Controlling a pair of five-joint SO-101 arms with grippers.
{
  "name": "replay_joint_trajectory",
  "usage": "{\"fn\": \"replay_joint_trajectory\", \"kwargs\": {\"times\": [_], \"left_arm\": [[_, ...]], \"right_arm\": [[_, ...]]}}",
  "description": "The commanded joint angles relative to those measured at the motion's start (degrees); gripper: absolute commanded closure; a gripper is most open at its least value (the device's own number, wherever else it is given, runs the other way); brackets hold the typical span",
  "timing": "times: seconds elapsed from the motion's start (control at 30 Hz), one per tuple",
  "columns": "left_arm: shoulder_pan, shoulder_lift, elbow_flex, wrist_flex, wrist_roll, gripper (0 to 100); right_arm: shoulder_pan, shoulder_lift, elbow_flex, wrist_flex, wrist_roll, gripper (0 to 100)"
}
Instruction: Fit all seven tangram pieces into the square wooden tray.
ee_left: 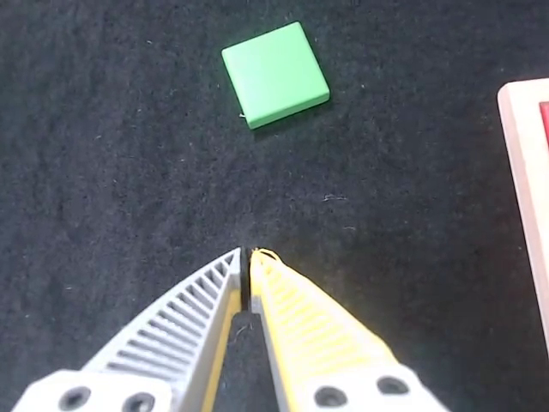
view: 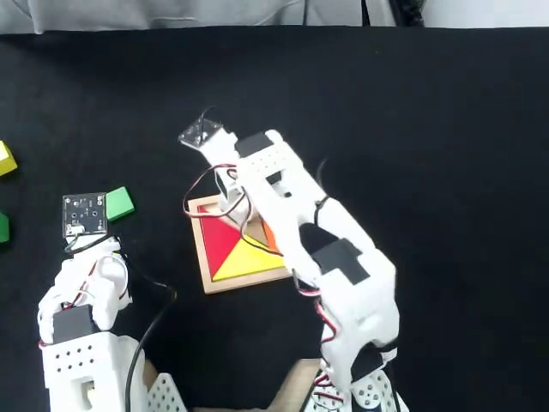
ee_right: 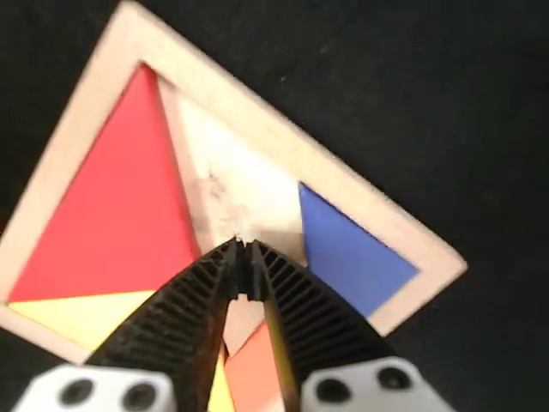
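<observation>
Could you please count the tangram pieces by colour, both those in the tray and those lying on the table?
Red: 1, the red piece in the tray.
Yellow: 2, the yellow tray piece and the yellow table piece.
Green: 2, the green square and the green edge piece, both on the table.
Orange: 1, the orange piece in the tray.
Blue: 1, the blue piece in the tray.
Total: 7.

The table has a black, slightly fuzzy surface, and in the left wrist view some small pale lint threads lie on it. Along the far edge of the table runs a pale grey strip. Near the far right corner a dark object stands beside a white surface. At the middle of the near edge lies a flat tan board.
</observation>
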Motion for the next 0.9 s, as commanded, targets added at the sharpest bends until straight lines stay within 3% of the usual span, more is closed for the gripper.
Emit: {"fn": "replay_joint_trajectory", "kwargs": {"times": [0.0, 0.3, 0.53, 0.87], "left_arm": [[-0.40, -0.44, -0.40, 0.00, -0.79, 97], [-0.40, -0.44, -0.40, 0.00, -0.79, 97], [-0.40, -0.44, -0.40, 0.00, -0.79, 97], [0.04, -0.44, 1.71, -5.19, -0.35, 97]], "right_arm": [[0.18, -0.22, -2.68, 3.43, 0.09, 98.8], [0.18, -4.09, -1.27, 4.40, 0.09, 98.8], [1.05, -15.34, 0.92, 4.40, -0.44, 98.8], [10.37, -40.22, 25.10, -10.37, -0.44, 98.8]]}}
